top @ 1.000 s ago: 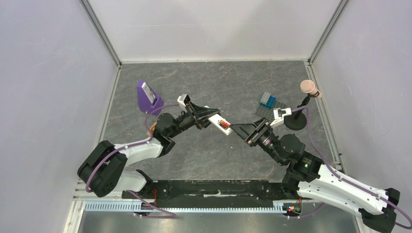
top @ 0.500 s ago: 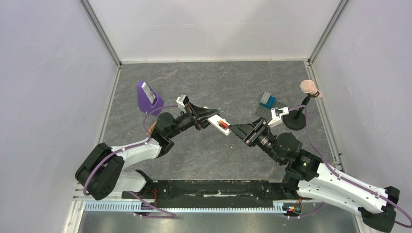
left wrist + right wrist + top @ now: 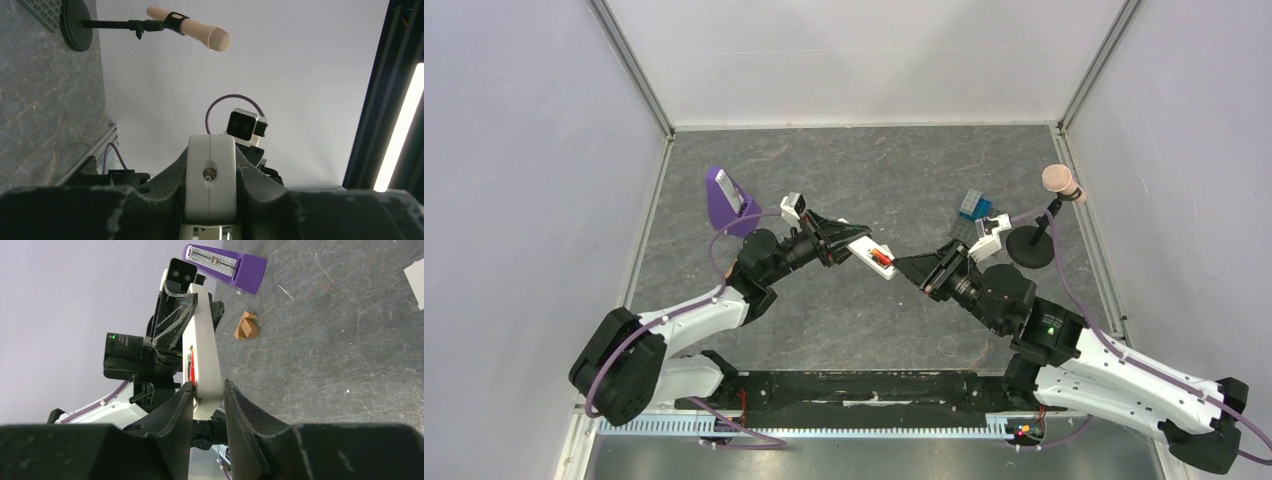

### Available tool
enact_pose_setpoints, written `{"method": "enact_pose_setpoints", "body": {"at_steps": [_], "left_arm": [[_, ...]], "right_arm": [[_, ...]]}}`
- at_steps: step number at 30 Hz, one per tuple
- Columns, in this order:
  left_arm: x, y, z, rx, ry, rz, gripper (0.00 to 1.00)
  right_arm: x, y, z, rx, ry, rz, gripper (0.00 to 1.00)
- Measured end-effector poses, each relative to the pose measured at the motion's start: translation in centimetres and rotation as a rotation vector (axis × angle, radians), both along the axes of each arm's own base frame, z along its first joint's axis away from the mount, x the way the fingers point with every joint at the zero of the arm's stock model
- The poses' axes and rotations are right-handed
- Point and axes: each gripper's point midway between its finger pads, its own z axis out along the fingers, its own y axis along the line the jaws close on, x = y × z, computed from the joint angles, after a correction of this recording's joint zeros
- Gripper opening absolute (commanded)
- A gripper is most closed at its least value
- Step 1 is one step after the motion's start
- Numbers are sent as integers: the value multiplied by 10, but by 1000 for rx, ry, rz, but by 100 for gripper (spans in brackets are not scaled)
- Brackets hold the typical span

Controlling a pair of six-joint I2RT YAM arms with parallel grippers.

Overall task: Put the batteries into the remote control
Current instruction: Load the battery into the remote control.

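Note:
The white remote control (image 3: 867,250) hangs in mid-air over the middle of the table, between the two arms. My left gripper (image 3: 846,244) is shut on one end of it; in the left wrist view the remote control's end face (image 3: 210,175) sits tight between the dark fingers. My right gripper (image 3: 208,386) straddles the other end of the remote control (image 3: 205,347), with a finger against each face. One of the batteries, the red-orange one (image 3: 190,367), lies in the open compartment beside my right gripper's left finger, and shows from above (image 3: 882,260). The dark battery is out of view.
A purple wedge stand (image 3: 727,200) is at the left. A blue brick on a grey plate (image 3: 972,207) and a microphone on a black stand (image 3: 1058,180) are at the right. A small brown block (image 3: 246,326) and a white strip (image 3: 415,275) lie on the table.
My right gripper's jaws have narrowed onto the remote's end. Both arms and the remote have hardly moved.

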Motion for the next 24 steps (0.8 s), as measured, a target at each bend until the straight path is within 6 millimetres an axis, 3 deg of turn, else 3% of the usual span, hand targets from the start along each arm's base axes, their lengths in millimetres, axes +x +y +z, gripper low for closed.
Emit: {"method": "enact_pose_setpoints", "body": {"at_steps": [7,17,21,24], "left_arm": [[4,1,-5,79,-65,24,2],[4,4,-17,262,-180,35,2],[4,5,-23,317,-204,32,2],[4,6,-29,355,-207,30,2]], "right_arm": [[2,3,-14,-106,46,3,23],[4,5,-40,-292,94,23,22],[5,7,-49,-356,98,39,24],[6,8,-56,-413,97,56,31]]}}
